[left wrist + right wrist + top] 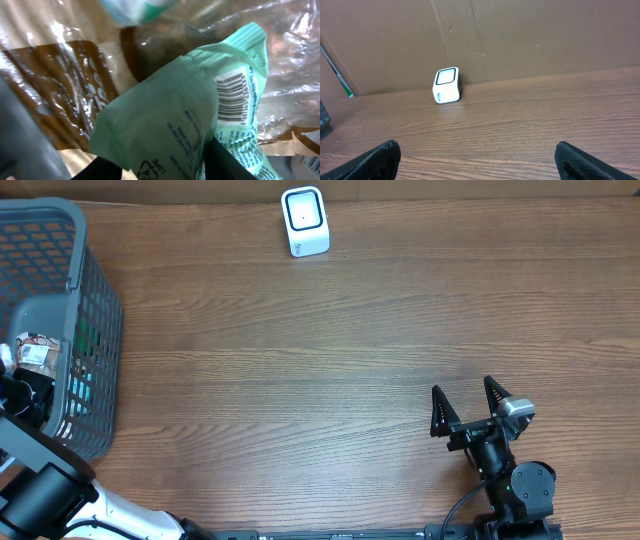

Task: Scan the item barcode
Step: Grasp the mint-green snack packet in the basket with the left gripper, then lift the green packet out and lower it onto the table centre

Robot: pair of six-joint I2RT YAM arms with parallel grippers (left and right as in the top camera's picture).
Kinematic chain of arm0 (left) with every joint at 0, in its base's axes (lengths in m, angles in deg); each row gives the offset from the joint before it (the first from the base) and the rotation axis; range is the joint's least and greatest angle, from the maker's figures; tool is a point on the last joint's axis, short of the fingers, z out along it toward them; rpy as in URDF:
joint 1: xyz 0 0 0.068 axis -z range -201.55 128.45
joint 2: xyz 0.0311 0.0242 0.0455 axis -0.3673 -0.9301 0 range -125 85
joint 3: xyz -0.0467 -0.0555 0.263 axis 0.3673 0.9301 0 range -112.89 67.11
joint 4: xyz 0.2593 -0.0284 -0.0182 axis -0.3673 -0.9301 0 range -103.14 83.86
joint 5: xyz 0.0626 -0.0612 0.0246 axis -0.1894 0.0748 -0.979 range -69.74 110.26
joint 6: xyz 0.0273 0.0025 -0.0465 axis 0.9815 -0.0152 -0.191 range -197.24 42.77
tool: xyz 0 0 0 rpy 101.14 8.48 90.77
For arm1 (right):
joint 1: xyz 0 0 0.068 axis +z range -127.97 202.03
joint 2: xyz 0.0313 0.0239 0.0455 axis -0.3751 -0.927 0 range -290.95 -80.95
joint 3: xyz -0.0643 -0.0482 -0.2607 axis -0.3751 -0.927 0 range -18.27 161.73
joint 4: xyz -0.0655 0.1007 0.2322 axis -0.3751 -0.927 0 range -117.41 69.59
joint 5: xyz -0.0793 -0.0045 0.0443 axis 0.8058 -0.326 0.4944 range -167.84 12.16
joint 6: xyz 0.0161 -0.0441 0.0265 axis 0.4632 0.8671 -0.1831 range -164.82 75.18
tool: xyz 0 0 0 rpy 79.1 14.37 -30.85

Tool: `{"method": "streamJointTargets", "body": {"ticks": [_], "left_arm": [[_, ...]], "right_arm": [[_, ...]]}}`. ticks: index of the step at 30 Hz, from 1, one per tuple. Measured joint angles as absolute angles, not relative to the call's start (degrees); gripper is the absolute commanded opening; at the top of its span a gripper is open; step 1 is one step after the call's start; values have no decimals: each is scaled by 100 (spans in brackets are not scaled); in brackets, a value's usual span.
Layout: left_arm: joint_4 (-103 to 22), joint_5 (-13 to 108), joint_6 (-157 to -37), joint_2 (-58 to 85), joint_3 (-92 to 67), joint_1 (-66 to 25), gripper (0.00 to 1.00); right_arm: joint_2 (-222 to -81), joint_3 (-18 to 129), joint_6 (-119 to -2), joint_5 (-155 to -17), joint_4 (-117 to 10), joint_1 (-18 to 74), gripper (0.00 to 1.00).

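The green packet (165, 115) lies in the basket (100, 330) at the left edge, between the left gripper's (160, 169) fingers; whether it is gripped, I cannot tell. At lower right, the right gripper (465, 408) is spread wide.

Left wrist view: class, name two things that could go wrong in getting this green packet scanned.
1. The green packet lies among glossy clear wrappers; the left tool may snag a neighbour or slip.
2. Its barcode sits beside a fold, and the scanner stands far across the table, so a read may fail.
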State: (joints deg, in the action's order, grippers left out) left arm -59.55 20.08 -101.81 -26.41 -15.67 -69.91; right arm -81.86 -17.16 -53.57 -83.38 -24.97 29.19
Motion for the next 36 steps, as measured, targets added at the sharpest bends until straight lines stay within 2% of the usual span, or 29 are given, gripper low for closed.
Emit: {"method": "streamJointTargets", "body": {"ticks": [5,8,9,22,28,36], "left_arm": [[-5889,2045,-10076,-2646,-1567,-6952,29],[-5813,2047,-10059,-2646,-1567,-6895,15],[-5787,2047,-10037,-2646,-1567,-6882,5],[-5907,2135,-9974,-2641,-1628,-6849,4],[-6633,2231,-9956,-2768,-2007,-6840,4],[-7752,2305,-9958,-2827,-3547,-6840,4]], "right_arm": [[-8186,-1716,-5361,-8334,-2499,2919,100],[-8186,-1716,-5357,-8338,-2495,2919,100],[-8186,-1716,-5359,-8338,-2497,2919,100],[-8186,-1716,-5359,-8338,-2495,2919,100],[-8186,-1716,-5359,-8338,-2497,2919,100],[-8186,-1716,-5357,-8338,-2497,2919,100]]}}
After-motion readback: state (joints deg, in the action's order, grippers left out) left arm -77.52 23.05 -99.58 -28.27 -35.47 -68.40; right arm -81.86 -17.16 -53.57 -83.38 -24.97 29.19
